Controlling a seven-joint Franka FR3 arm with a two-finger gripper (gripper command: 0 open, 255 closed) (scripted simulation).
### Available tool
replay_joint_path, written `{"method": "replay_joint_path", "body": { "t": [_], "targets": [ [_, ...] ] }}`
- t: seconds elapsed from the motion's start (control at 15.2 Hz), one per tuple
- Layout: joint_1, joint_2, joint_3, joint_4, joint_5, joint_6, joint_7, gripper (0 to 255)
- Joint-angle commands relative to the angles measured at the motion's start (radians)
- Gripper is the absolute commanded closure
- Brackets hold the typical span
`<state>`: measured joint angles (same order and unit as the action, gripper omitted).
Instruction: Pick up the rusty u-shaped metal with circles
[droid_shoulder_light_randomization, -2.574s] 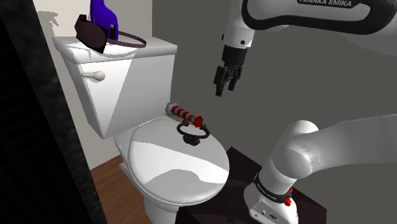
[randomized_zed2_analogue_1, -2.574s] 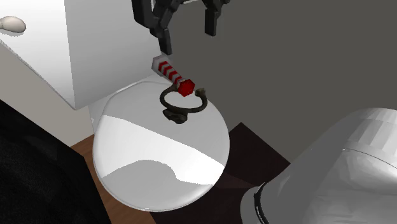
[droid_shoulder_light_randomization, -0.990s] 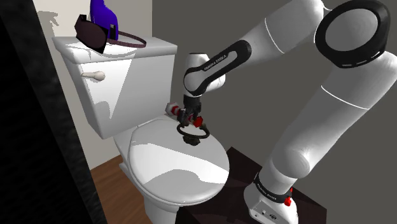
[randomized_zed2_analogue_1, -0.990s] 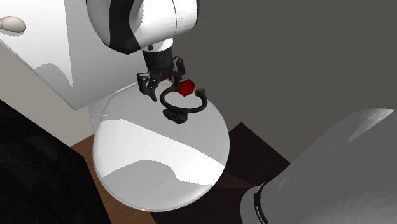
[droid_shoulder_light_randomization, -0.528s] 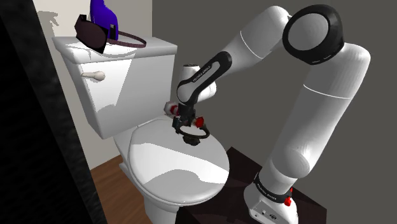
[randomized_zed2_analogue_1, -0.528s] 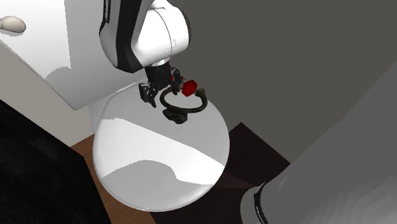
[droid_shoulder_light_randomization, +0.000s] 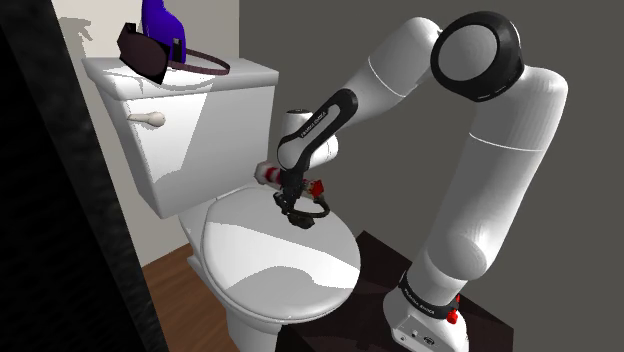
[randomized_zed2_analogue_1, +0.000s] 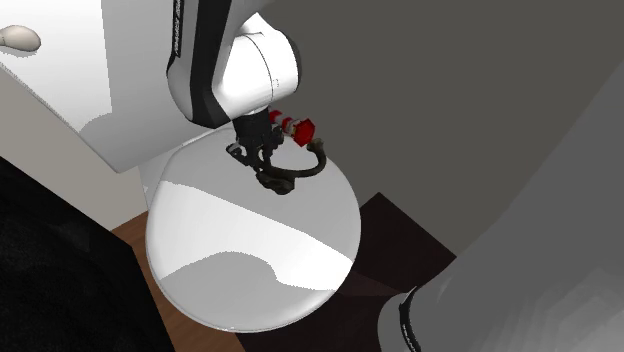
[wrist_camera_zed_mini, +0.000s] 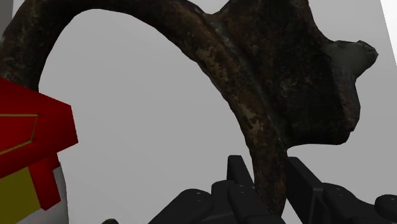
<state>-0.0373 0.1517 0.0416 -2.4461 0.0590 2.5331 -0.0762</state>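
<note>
Black gripper (wrist_camera_zed_mini: 270, 170) fingers sit low over the white toilet lid (droid_shoulder_light_randomization: 262, 275) and are clenched onto the rusty u-shaped metal (wrist_camera_zed_mini: 280, 83), one finger on each side of its curved bar with no gap visible in the wrist view. The metal lies flat near the back of the lid, just in front of the tank (droid_shoulder_light_randomization: 200, 130), its lumpy end towards the lid's middle, and nothing suggests it has left the surface. Just beside it, touching or nearly so, lies a red-and-white striped piece (randomized_zed2_analogue_1: 304, 130) with a red hexagonal head. To do this step well, I would keep the clamp firm and raise the hand straight up and slowly: the grip is on a thin, rounded stretch of the bar off to one side, so the heavier lumpy end will probably try to swing down and twist in the fingers, and a sideways drag could knock the striped piece along the lid. Half a second ago the fingers stood wider, straddling the bar; now they have drawn in against it, and the hand has settled a little lower, while the metal lies where it did and the striped piece's white end shows more in the shoulder view
</note>
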Motion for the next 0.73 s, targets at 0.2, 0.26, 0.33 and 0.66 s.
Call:
{"method": "replay_joint_path", "body": {
  "t": [0.2, 0.26, 0.33, 0.66],
  "targets": [
    [0.000, 0.001, 0.000, 0.000, 0.000, 0.001, 0.000, 255],
    [0.000, 0.001, 0.000, 0.000, 0.000, 0.000, 0.000, 255],
    [0.000, 0.001, 0.000, 0.000, 0.000, 0.001, 0.000, 255],
    [0.001, -0.049, 0.000, 0.005, -0.001, -0.054, 0.004, 255]
  ]
}}
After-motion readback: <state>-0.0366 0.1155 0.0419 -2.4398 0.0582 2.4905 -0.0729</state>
